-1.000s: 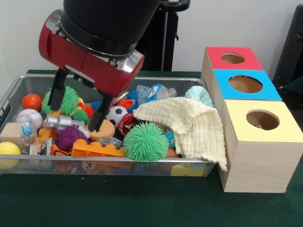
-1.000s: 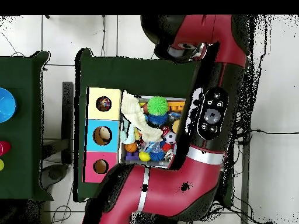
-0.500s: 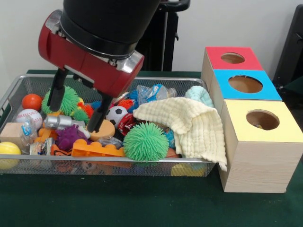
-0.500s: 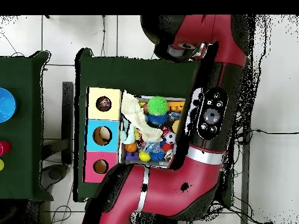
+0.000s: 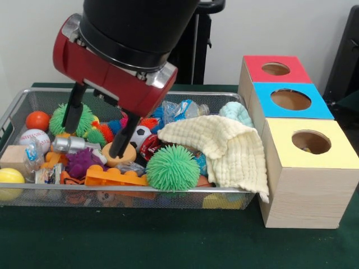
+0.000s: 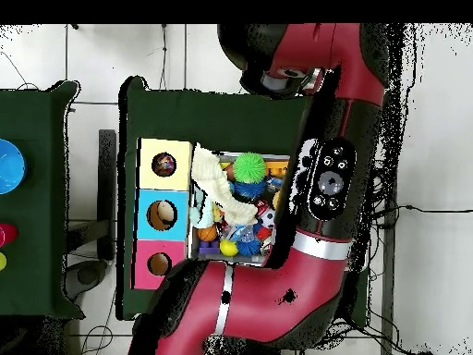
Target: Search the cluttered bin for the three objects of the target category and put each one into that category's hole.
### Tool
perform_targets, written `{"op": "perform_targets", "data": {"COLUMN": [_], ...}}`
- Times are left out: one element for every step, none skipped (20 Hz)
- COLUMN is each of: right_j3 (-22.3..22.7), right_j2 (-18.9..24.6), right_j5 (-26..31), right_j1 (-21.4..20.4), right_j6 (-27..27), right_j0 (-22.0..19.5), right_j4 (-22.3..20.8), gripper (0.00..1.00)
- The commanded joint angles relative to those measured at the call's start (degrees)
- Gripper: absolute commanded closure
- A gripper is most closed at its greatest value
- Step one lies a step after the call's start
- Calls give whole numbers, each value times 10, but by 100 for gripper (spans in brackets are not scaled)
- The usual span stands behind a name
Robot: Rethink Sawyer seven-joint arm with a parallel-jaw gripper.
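My gripper [image 5: 92, 141] hangs open high in front of the left half of the wire bin [image 5: 17, 109], its fingers [image 5: 119, 140] spread wide with nothing held. Behind them lie a silver toy [image 5: 68, 143], small spiky balls and a purple spiky toy [image 5: 80, 161]. The right finger's tip shows in front of a tan wooden disc [image 5: 124, 154] and a soccer ball [image 5: 138, 134]. Three wooden boxes stand to the right, with a red [image 5: 275, 68], a blue [image 5: 290, 100] and a yellow [image 5: 311, 142] holed top. In the overhead view the arm [image 6: 323, 185] covers much of the bin [image 6: 231, 257].
The bin also holds a large green spiky ball [image 5: 173, 167], a cream cloth [image 5: 224, 147], an orange brick [image 5: 112, 177], a baseball [image 5: 33, 139], an orange ball [image 5: 37, 120], a yellow ball [image 5: 10, 179] and a wooden block [image 5: 12, 157]. Something lies inside the yellow hole [image 6: 165, 165].
The gripper has shifted slightly to the right, still open. The objects in the bin have not visibly moved.
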Motion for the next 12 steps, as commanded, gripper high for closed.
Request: {"op": "perform_targets", "data": {"right_j3": [34,33,32,32,33,33,34,34,34,33,33,33], "right_j2": [29,29,30,31,31,32,32,32,33,33,33,33], "right_j5": [29,30,33,34,35,34,33,34,34,36,37,37], "right_j1": [24,24,24,24,24,24,23,23,23,23,23,23], "right_j6": [-175,-174,-174,-173,-171,-171,-169,-168,-166,-166,-164,-164], "right_j0": [1,1,1,1,1,1,1,1,1,1,1,1], "right_j4": [-34,-35,-36,-35,-34,-34,-34,-33,-33,-33,-33,-33], "gripper": [0,0,0,0,0,0,0,0,0,0,0,0]}}
